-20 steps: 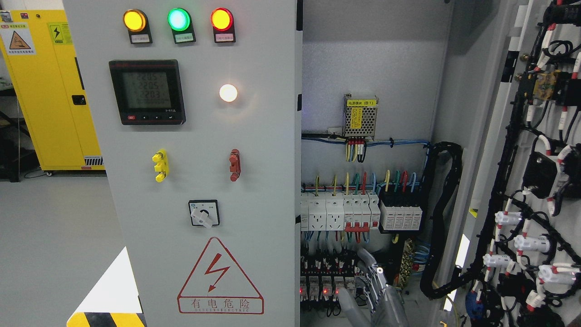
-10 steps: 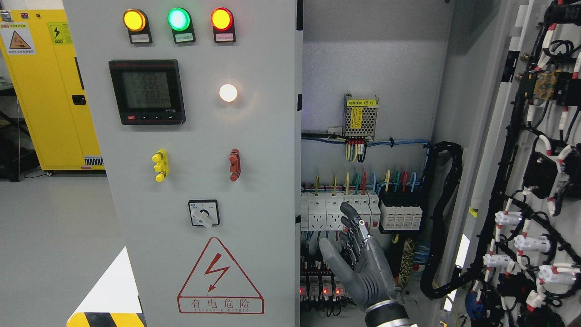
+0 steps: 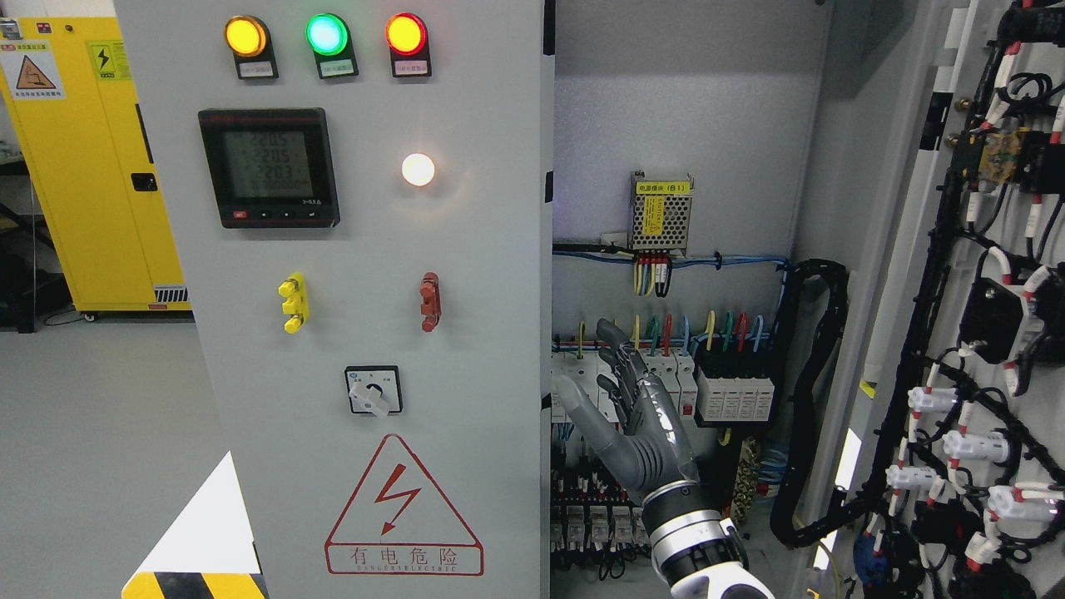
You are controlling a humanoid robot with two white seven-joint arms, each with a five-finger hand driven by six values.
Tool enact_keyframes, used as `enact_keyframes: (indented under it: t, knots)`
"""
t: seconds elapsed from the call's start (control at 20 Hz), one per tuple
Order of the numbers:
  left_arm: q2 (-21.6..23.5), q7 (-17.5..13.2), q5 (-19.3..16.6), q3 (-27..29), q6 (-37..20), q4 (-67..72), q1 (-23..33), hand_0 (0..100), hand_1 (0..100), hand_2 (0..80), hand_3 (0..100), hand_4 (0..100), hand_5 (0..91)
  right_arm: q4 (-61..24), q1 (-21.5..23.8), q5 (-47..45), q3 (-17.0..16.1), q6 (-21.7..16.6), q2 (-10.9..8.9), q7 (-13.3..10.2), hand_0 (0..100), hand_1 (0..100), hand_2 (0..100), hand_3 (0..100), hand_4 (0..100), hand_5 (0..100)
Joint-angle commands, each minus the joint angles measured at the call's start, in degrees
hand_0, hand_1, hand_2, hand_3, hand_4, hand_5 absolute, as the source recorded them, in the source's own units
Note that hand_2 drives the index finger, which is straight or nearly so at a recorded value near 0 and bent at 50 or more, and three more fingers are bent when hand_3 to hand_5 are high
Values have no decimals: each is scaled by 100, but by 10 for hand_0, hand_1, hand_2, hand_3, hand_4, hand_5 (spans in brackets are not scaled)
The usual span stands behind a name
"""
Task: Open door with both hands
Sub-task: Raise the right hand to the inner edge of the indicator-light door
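Grey metal hand, the right hand (image 3: 636,424), up from bottom edge right of middle, fingers spread and straight, thumb out to the left, holding nothing. Hovers in the open gap, in front of the white breakers (image 3: 620,387); contact with them not clear. Left hand out of view. Left door (image 3: 374,249) shut, its free edge just left of the thumb. Right door (image 3: 982,333) already swung wide, wiring side showing. Next, by my read: slide fingertips left, hook behind the left door's edge, pull outward along the hinge arc. Keep clear of breakers and coloured wires (image 3: 666,329) behind the palm; live panel, lamps (image 3: 326,35) lit. Further back, power supply box (image 3: 660,212) on the rear wall.
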Motion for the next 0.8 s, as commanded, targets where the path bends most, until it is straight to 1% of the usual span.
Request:
enact_keyframes:
  t: [0.0,0.1,0.25,0.4,0.5,0.65,0.75]
  knots:
    - [-67,4,-2,3,-4,176,-63,120,556,0,0,0,0,492,-299,-10,-34,3,80,122,0,500,40,0,0,0]
    - [-67,4,-2,3,-4,176,-80,120,556,0,0,0,0,571,-386,-10,-60,12,80,210,0,500,40,0,0,0]
    - [-49,4,-2,3,-4,176,-80,120,556,0,0,0,0,730,-536,-10,-139,21,80,508,0,500,40,0,0,0]
    - [-41,4,-2,3,-4,176,-80,120,556,0,0,0,0,922,-667,-10,-174,47,97,544,0,500,40,0,0,0]
    - [-41,4,7,11,-4,176,-80,120,556,0,0,0,0,1063,-773,-19,-271,65,97,579,0,500,40,0,0,0]
    - [-41,4,7,11,-4,176,-80,120,556,0,0,0,0,1081,-791,-19,-271,65,97,824,0,500,40,0,0,0]
    - [-41,4,7,11,-4,176,-89,120,556,0,0,0,0,1081,-791,-28,-263,65,97,930,0,500,40,0,0,0]
